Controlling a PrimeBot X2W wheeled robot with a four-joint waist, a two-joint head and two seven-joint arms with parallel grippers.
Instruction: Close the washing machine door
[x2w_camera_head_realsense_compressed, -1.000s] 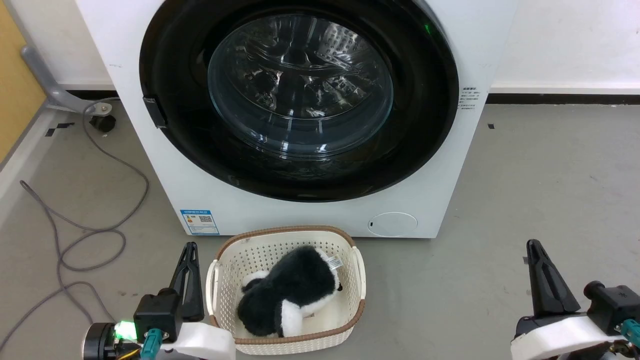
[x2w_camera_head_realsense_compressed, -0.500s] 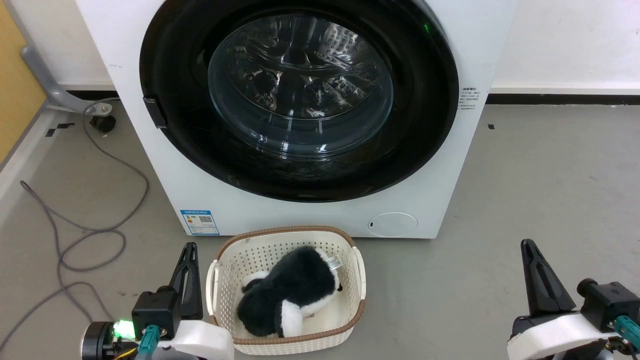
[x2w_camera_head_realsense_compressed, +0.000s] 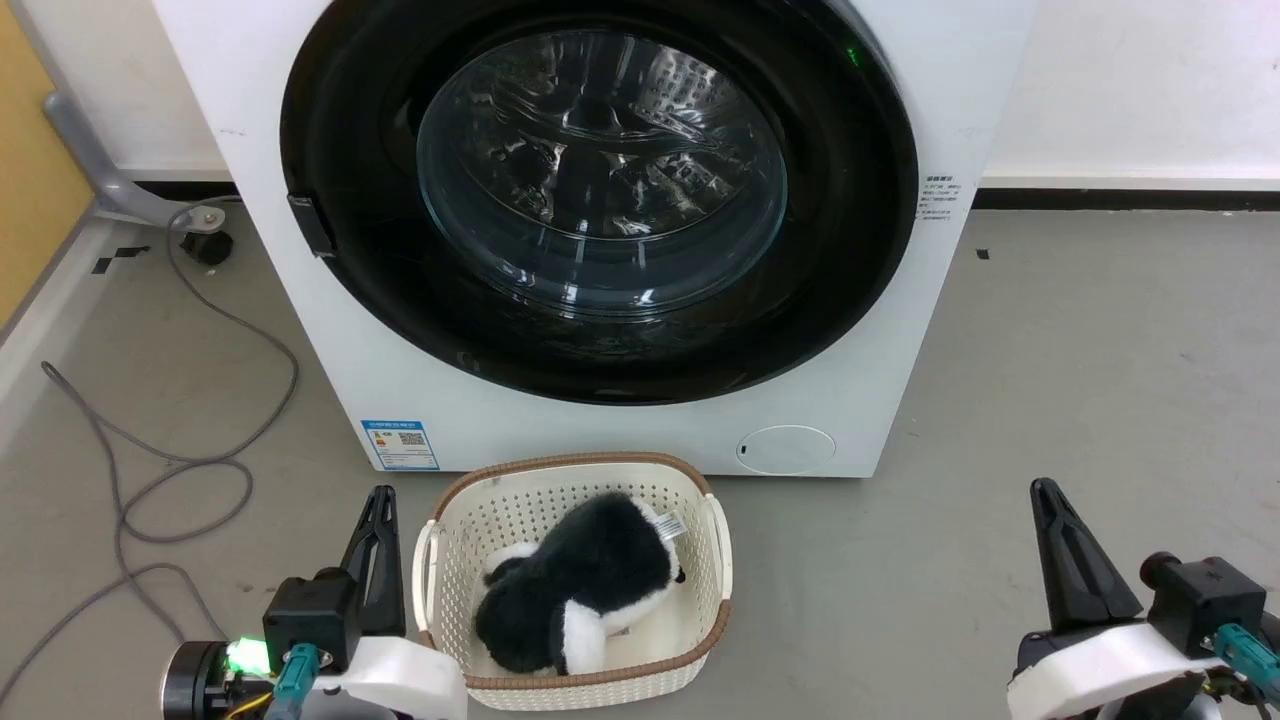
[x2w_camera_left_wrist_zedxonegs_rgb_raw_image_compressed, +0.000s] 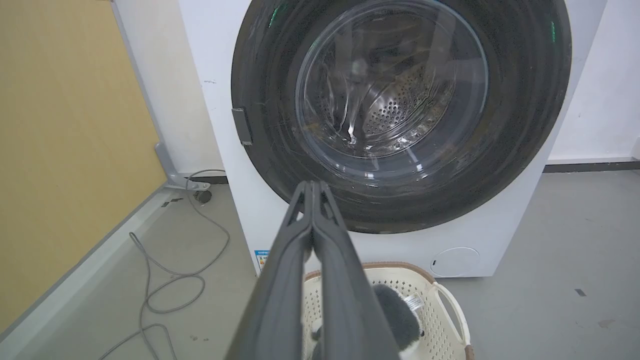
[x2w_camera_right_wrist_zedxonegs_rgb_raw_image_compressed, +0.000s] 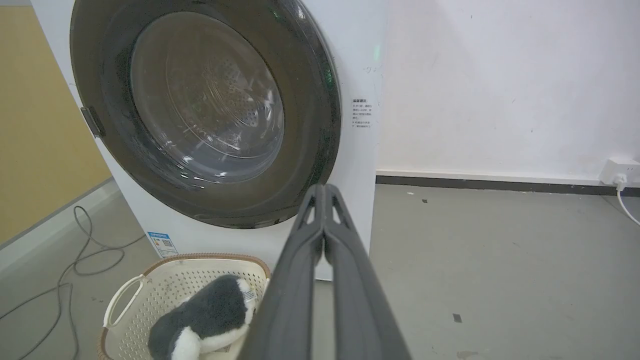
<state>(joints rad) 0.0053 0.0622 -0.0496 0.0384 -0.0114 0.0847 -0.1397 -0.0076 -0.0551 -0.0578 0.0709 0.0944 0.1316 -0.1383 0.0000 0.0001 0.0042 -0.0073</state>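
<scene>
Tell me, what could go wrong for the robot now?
The door looks flat against the washing machine, but it may not have clicked shut. The left fingers sit right beside the basket and might bump it. The loose cable could snag the robot if it rolls left.

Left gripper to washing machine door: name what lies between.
Head view: between left gripper and washing machine door, bare floor, then the washing machine front panel with blue sticker.
</scene>
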